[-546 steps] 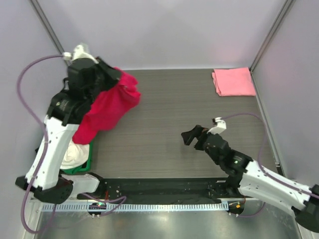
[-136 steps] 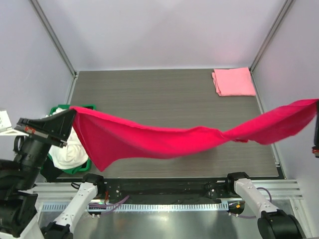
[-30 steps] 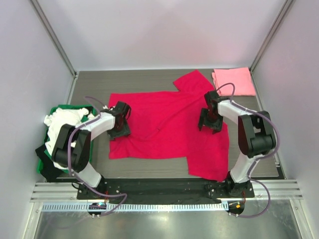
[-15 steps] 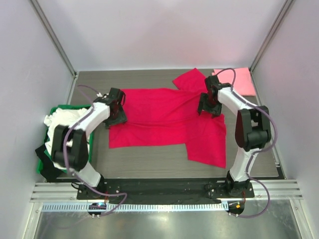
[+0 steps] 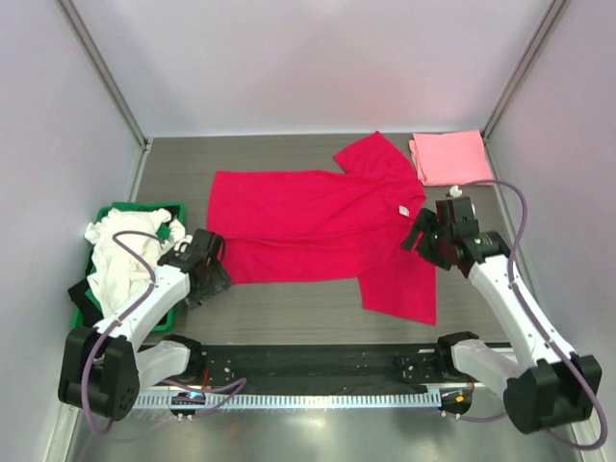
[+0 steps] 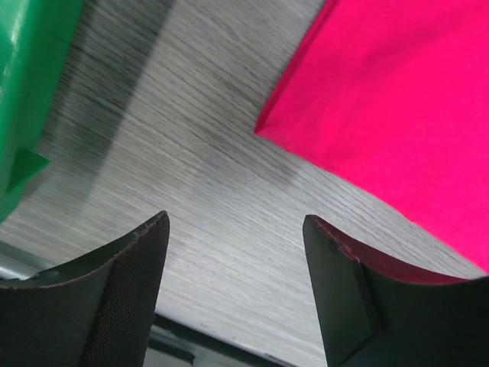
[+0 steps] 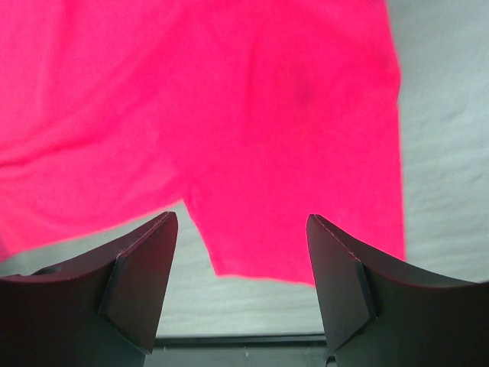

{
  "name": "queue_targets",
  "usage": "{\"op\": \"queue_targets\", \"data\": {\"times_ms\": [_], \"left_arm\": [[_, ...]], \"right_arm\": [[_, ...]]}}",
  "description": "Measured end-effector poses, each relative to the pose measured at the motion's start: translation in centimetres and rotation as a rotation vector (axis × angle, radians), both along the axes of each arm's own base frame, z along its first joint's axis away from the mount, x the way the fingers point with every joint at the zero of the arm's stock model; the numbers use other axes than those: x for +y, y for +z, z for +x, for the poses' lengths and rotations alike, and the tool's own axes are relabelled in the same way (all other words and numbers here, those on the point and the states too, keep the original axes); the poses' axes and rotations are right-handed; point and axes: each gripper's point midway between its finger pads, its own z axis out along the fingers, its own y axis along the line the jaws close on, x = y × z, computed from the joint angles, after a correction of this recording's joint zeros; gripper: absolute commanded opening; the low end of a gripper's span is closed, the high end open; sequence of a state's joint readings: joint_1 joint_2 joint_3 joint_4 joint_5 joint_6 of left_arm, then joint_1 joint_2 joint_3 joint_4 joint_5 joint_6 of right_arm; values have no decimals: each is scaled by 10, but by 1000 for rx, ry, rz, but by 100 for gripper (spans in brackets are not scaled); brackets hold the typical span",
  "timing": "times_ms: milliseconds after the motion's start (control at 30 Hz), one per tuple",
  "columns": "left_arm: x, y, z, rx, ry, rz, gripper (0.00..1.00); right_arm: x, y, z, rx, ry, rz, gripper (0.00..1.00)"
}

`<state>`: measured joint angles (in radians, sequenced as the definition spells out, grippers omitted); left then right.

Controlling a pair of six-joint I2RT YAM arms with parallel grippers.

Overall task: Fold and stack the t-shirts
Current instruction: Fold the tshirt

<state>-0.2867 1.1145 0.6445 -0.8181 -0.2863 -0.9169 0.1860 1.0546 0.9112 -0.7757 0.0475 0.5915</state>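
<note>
The grey wood-grain worktop (image 5: 289, 310) fills the middle of the overhead frame, and most of its centre is covered by the crimson t-shirt (image 5: 308, 226). The shirt lies spread flat, with its hem toward the left of the frame and its neck toward the right. One sleeve points to the upper right and the other to the lower right. At the left edge sits the green crate (image 5: 130, 208), with the white t-shirt (image 5: 120, 262) heaped in it and spilling over its rim. The pink t-shirt (image 5: 450, 157) lies folded into a neat rectangle in the upper right corner, just beside the crimson shirt's upper sleeve. The left gripper (image 5: 205, 272) is at the lower left, between the crate and the shirt's near-left corner. Its wrist view shows the fingers (image 6: 130, 283) spread apart over bare worktop with nothing between them, the red corner at the upper right and the crate's wall at the left. The right gripper (image 5: 423, 237) is at the shirt's right side, by the neck. Its fingers (image 7: 141, 267) are likewise parted and empty in its wrist view, with red cloth filling the upper part of that frame. A small white neck tag (image 5: 405, 211) shows on the shirt, just left of the right gripper.
</note>
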Motion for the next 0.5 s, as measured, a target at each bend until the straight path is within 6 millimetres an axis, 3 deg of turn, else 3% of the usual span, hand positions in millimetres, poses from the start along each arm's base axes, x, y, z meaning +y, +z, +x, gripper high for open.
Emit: {"op": "queue_targets", "data": {"times_ms": [200, 400, 500], "left_arm": [[-2, -12, 7, -60, 53, -31, 74], [-2, -19, 24, -118, 94, -42, 71], [1, -26, 29, -113, 117, -25, 64]], "right_arm": [[11, -16, -42, -8, 0, 123, 74], [16, -13, -54, -47, 5, 177, 74], [17, -19, -56, -27, 8, 177, 73]]}}
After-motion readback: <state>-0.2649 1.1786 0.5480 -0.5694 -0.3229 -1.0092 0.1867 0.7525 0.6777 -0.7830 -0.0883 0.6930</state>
